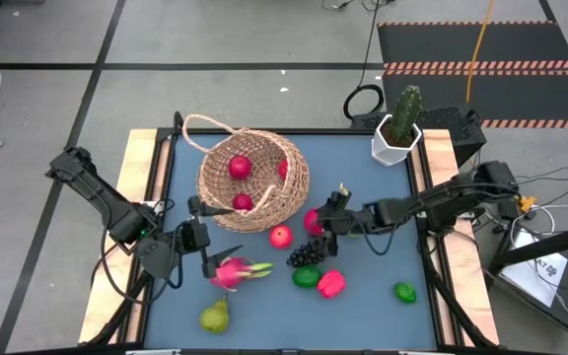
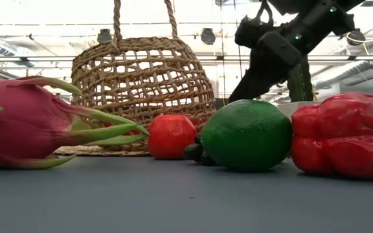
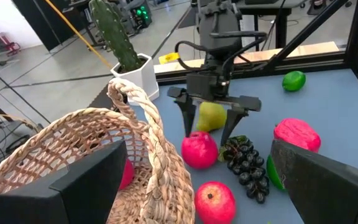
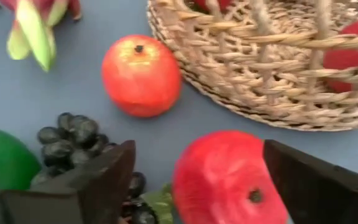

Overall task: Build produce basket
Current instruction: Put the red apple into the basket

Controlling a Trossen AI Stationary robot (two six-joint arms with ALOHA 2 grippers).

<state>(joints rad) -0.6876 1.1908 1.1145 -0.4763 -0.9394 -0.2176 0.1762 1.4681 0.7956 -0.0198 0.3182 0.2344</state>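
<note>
The right gripper [image 3: 211, 123] holds its fingers [image 4: 319, 186] spread apart, one on each side of a pink-red round fruit [image 4: 225, 180] that sits on the bench between them; neither finger visibly presses on it. That fruit lies just beside the rim of the basket [image 1: 252, 179], with the dark grape bunch [image 1: 306, 254] near it on the other side and a red round fruit [image 1: 281, 237] close by.

The left gripper [image 1: 203, 237] also has its fingers [image 3: 86, 180] spread wide and empty, hovering by the basket's near side, well above the pink dragon fruit [image 1: 233, 272] on the bench.

The basket stands upright toward the far middle of the blue bench [image 1: 363, 316], its thin loop handle [image 1: 203, 128] leaning toward the left arm. Three red fruits [image 1: 240, 168] lie inside it.

Outside the basket, a green lime [image 1: 307, 277] touches or nearly touches a pink lumpy fruit [image 1: 331, 284]. A second lime [image 1: 404, 292] lies well apart toward the right arm's side, and a yellow-green pear [image 1: 215, 317] lies near the front edge. A cactus in a white pot [image 1: 398, 128] stands at the far right corner.
</note>
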